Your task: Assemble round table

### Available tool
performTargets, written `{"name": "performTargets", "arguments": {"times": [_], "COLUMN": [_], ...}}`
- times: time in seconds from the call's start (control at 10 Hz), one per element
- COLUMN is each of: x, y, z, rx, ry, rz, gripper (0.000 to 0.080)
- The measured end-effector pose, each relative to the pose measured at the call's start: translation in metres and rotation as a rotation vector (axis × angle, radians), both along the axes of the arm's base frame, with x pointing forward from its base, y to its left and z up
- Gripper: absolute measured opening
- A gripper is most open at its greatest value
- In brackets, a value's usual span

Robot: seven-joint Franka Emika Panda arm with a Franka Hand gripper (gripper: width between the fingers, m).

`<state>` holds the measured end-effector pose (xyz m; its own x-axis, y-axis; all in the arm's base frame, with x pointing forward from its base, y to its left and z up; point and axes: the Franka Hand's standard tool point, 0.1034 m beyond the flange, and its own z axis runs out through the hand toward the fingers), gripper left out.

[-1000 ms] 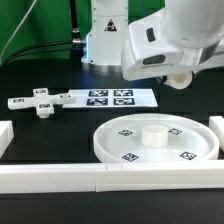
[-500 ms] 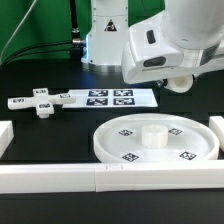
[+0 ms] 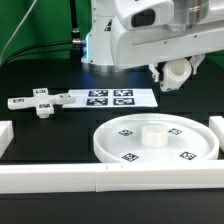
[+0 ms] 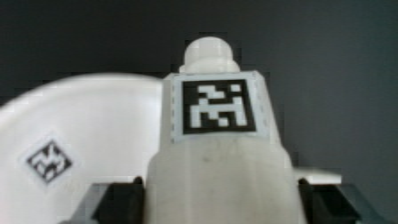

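My gripper [image 3: 172,76] is shut on the stubby white post [image 3: 178,71] and holds it in the air above the far right of the table, behind the round disc [image 3: 120,146]. In the wrist view the post [image 4: 217,150] stands between my dark fingers [image 4: 114,202], with its black-and-white tag facing the camera and its rounded tip pointing away. Part of the disc [image 4: 71,120] lies beyond it. The disc lies flat with a raised hub [image 3: 154,134] in its middle. The cross-shaped piece [image 3: 40,104] lies at the exterior view's left.
The marker board [image 3: 110,98] lies behind the disc, beside the cross-shaped piece. Long white border rails run along the front [image 3: 100,180], the left [image 3: 5,135] and the right [image 3: 217,130]. The robot base [image 3: 100,45] stands at the back.
My hand has turned and lifted over the last half second, with the post still in it. The disc and the cross-shaped piece have not moved.
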<state>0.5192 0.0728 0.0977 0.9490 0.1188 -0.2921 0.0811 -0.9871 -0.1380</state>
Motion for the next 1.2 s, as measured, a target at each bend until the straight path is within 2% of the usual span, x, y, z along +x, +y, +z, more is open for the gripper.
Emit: {"name": "performTargets", "arguments": {"times": [0.1, 0.2, 0.4, 0.7, 0.8, 0.9, 1.1, 1.2], "x": [0.004, 0.003, 0.018, 0.019, 0.018, 0.022, 0.024, 0.023], "y": [-0.002, -0.004, -0.009, -0.016, -0.018, -0.022, -0.026, -0.028], "z": [-0.002, -0.009, -0.001, -0.005, -0.007, -0.004, 0.012, 0.014], "rx": [-0.006, -0.027, -0.025, -0.038, -0.042, -0.052, -0.073, -0.079], "ry": [-0.097, -0.187, -0.371, -0.589, -0.625, -0.705, -0.849, -0.882], "rz": [-0.01, 0.033, 0.09, 0.068, 0.066, 0.08, 0.129, 0.133], "gripper": [0.0409, 0.0409, 0.0409, 0.0409, 0.0409, 0.0409, 0.0409, 0.0409]}}
